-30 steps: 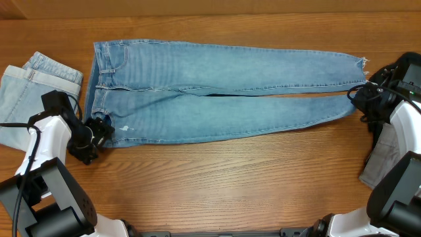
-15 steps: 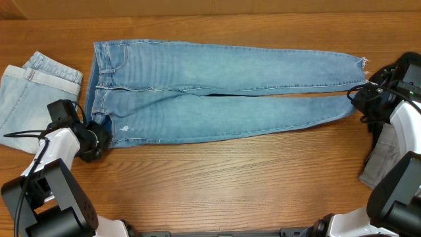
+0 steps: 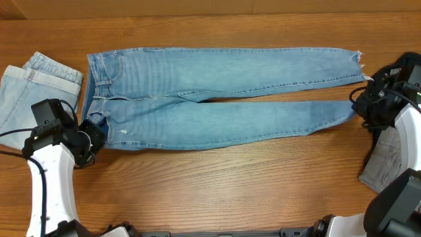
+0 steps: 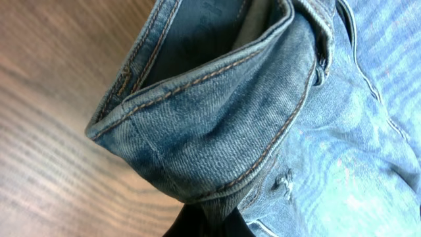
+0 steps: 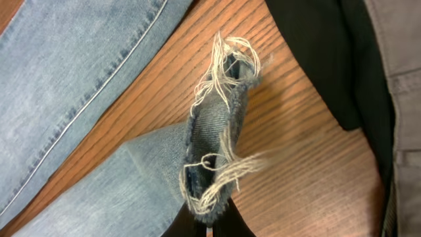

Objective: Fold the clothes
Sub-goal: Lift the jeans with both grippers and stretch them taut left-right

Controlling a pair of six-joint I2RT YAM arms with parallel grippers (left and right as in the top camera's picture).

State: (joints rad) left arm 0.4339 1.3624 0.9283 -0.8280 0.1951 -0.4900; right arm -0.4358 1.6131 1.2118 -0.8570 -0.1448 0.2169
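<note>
Pinching the jeans (image 3: pixel 217 99): left jaws clamp waistband (image 4: pixel 197 125), right jaws frayed hem (image 5: pixel 217 131) (legs (image 3: pixel 263 122) flat).

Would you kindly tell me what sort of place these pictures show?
Most likely a robotics lab bench set up for laundry folding: a bare wooden table, a left arm and a right arm at its ends, and mid-blue jeans spread flat, with pale-wash jeans and a grey garment beside them.

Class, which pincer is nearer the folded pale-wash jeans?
Left. The left pincer grips the waistband of the mid-blue jeans, just beside the pale-wash jeans; the right pincer holds the frayed hem, far across the table.
</note>
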